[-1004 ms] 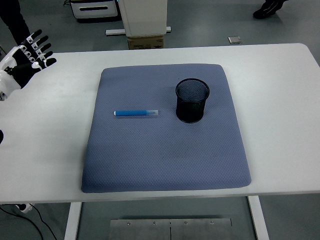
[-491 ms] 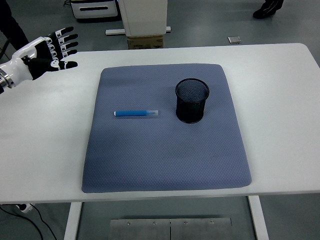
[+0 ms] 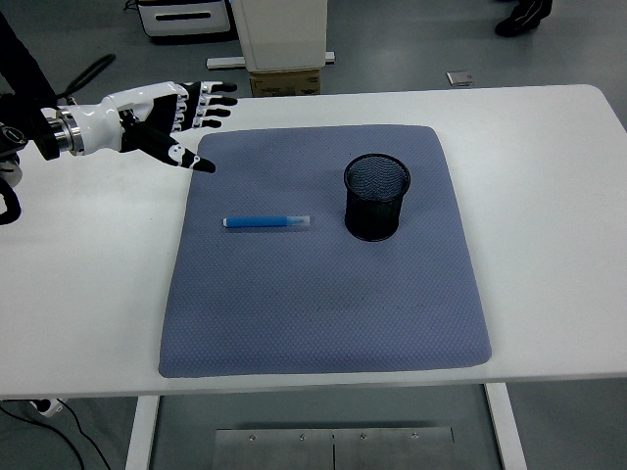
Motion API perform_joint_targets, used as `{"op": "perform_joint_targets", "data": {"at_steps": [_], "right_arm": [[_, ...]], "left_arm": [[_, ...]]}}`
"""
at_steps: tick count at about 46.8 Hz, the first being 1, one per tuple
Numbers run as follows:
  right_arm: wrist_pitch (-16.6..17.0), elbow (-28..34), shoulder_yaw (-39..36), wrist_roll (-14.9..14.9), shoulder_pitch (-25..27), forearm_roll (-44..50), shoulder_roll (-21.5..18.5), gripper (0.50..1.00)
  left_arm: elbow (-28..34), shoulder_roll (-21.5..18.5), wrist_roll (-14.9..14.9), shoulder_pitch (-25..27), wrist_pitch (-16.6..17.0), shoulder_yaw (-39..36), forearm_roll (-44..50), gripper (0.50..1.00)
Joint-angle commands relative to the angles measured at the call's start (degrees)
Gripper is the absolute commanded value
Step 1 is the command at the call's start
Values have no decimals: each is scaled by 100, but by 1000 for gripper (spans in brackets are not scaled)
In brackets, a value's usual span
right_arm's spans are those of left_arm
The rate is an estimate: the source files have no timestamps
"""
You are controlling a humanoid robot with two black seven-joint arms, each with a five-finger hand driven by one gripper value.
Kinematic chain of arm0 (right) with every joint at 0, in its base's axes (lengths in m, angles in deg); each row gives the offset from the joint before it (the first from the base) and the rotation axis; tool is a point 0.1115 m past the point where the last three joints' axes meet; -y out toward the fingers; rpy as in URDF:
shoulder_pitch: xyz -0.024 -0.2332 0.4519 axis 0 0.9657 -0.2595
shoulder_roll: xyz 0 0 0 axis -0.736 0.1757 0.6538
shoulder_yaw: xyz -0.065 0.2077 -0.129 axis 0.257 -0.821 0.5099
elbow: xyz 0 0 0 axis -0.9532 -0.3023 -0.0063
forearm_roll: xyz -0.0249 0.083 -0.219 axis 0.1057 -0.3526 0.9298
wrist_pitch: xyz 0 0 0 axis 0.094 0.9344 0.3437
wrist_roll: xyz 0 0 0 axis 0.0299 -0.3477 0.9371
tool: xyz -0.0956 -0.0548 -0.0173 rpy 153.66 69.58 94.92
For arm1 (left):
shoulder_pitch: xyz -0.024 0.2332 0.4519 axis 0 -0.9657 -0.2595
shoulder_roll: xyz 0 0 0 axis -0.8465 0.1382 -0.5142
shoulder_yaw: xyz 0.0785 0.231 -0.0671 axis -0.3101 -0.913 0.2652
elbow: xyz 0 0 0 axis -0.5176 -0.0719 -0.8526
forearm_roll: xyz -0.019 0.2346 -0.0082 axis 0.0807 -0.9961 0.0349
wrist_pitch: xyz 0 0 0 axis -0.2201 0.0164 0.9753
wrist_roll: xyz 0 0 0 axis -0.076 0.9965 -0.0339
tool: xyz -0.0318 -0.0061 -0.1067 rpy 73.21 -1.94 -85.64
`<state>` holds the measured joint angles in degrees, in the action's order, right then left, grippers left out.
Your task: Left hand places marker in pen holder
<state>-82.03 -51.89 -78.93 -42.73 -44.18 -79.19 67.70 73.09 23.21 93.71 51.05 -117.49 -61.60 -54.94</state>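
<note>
Marker (image 3: 266, 222) flat on the blue-grey mat (image 3: 323, 313), long axis running left to right across the picture, blue body toward the left, pale cap end toward the right, pointing at the black mesh pen holder (image 3: 376, 197) just beside it on the same mat. Well apart from the left hand (image 3: 162, 116), which hovers over the mat's far left corner: marker nearer the table's front edge and somewhat rightward of the fingertips (image 3: 204, 164), so a reach forward-down and inward looks needed. Only hand in view, hence the nearer one; right arm nowhere to be seen. Fingers spread and extended, thumb dropped low toward the mat, gripping nothing and seemingly touching nothing. Pen holder upright, opening unobstructed, empty as far as visible. Grasp not yet begun.
</note>
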Motion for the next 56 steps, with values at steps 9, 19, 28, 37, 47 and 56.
{"op": "perform_joint_targets", "data": {"at_steps": [9,19,28,37,47,56], "right_arm": [[0,-1,-5,-2,-1,0,0,1000],[0,-1,-5,-2,-1,0,0,1000],[0,-1,-5,-2,-1,0,0,1000],[0,-1,4,-2,-1,0,0,1000],[0,-1,4,-2,-1,0,0,1000],[0,-1,-5,-2,-1,0,0,1000]], "left_arm": [[-2,410,4,371,0,-420,-861,1000],[7,832,-14,564,96,-815,-1942,1000],[-2,999,-23,573,1019,-850,-3251,1000],[-11,1104,-365,643,1107,-850,-3287,1000],[-11,1306,-401,634,1125,-842,-3278,1000],[-19,1473,-814,502,1133,-815,-3208,1000]]}}
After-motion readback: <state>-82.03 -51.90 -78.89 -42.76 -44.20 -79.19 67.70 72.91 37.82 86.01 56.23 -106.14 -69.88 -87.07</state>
